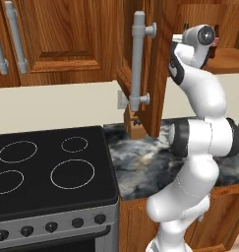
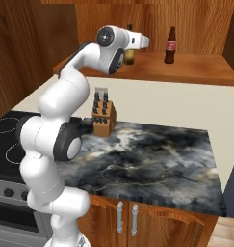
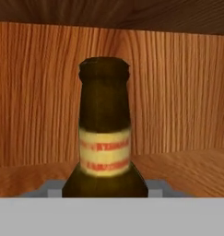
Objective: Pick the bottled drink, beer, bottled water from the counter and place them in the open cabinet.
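open cabinet [image 2: 195, 67]: I have the arm reached up into it; the reddish shelf runs wide to the right, and its door with the long bar handle [image 1: 138, 61] stands swung out on the left.
counter [image 2: 157, 159]: marbled slab below the arm, carrying a knife block [image 2: 103, 118] at its back edge; I see no bottle standing on the part in view.
bottled drink [image 2: 170, 46]: upright on the cabinet shelf, well to the right of the hand, apart from it.
beer [image 3: 105, 133]: directly ahead of the hand camera, long axis upright, neck and yellowish label centred between the grey finger tips; in the right base view its amber body shows just under the wrist.
hand [image 3: 105, 193]: fingers sit either side of the bottle's shoulder, pinching the beer by my reading; base contact with the shelf is hidden.
key relation: beer vertical, over the shelf's left part, clear of the bottled drink.
judgement: the release should keep the bottle plumb; a tilt risks toppling it.
bottled water: not located.
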